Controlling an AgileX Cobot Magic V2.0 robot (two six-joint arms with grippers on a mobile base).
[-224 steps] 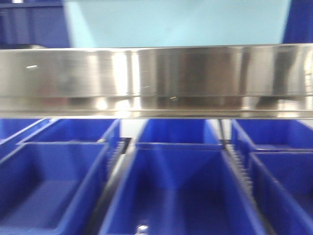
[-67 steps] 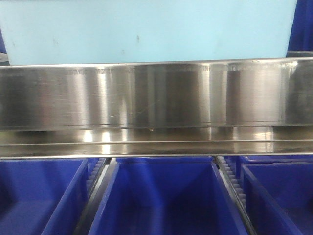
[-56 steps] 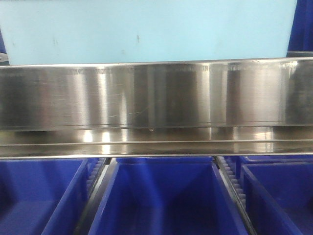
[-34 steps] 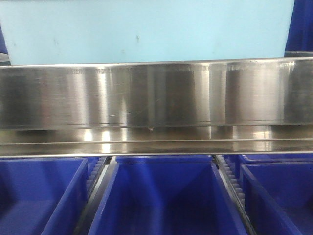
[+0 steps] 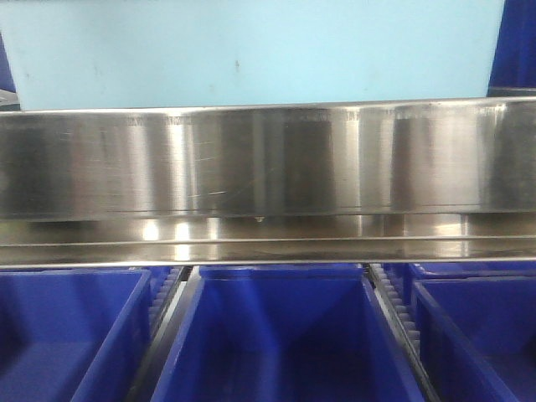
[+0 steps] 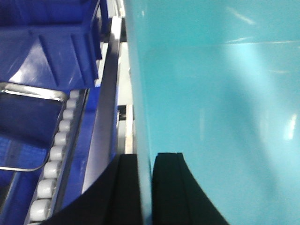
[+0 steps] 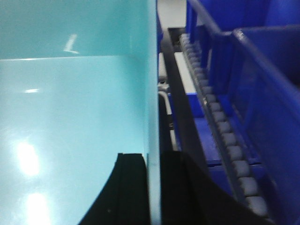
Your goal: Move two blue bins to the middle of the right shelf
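We grip light-blue bin [image 5: 251,50] both sides: left end effector [image 6: 146,159] clenched on 9 o'clock wall, right end effector [image 7: 153,159] on 3 o'clock wall, likely for level carry over shelf rail [image 5: 268,167].

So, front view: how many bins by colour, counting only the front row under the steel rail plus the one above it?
light blue bin: 1
dark blue bins: 3, left, middle, right
Total: 4
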